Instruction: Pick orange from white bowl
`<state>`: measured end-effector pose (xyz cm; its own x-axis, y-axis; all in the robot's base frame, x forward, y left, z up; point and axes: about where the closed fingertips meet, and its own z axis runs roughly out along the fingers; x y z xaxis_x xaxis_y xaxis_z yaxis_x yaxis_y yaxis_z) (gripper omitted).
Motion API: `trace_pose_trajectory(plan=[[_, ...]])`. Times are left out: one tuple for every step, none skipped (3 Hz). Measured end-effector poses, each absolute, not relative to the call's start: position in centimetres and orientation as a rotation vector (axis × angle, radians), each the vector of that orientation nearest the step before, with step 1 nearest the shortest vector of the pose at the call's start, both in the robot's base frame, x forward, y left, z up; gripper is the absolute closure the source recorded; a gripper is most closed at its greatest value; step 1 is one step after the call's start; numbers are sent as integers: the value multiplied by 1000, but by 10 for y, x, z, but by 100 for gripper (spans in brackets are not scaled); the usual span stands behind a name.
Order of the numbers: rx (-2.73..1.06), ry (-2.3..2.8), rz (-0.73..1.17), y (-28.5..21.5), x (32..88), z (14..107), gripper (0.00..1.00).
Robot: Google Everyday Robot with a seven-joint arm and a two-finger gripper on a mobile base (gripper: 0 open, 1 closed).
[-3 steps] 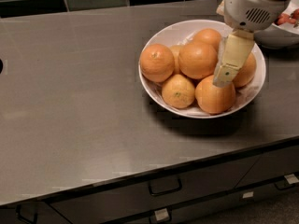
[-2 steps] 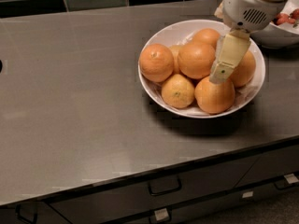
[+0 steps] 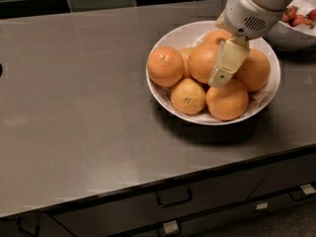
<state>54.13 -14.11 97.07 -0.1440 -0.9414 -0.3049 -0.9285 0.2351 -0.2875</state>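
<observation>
The white bowl (image 3: 170, 98) stands at the right of the grey counter, lined with crumpled white paper and piled with several oranges. The orange (image 3: 201, 60), large, smooth and deep orange, lies in the middle of the pile. My gripper (image 3: 217, 78) reaches down from the upper right into the bowl. Its cream tip is at the orange's right side, between it and another orange (image 3: 256, 70), just above a front orange (image 3: 227, 101). A smaller yellowish orange (image 3: 187, 96) lies at the front and one with a stem dimple (image 3: 165, 65) at the left.
A smaller white bowl of red fruit (image 3: 291, 36) stands behind the gripper at the far right. The counter's front edge (image 3: 148, 189) runs above drawers with handles. A dark tiled wall runs along the back.
My gripper has moved to the left over the bowl, from above the right-hand orange to the right side of the middle orange. The oranges have not moved.
</observation>
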Motion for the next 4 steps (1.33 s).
trace_pose_trajectory(plan=[[-1715, 2098, -42, -141, 541, 971, 0], [-1716, 2093, -43, -138, 542, 970, 0], [-1693, 2090, -46, -132, 543, 969, 19], [-1653, 2094, -63, -128, 541, 971, 25]])
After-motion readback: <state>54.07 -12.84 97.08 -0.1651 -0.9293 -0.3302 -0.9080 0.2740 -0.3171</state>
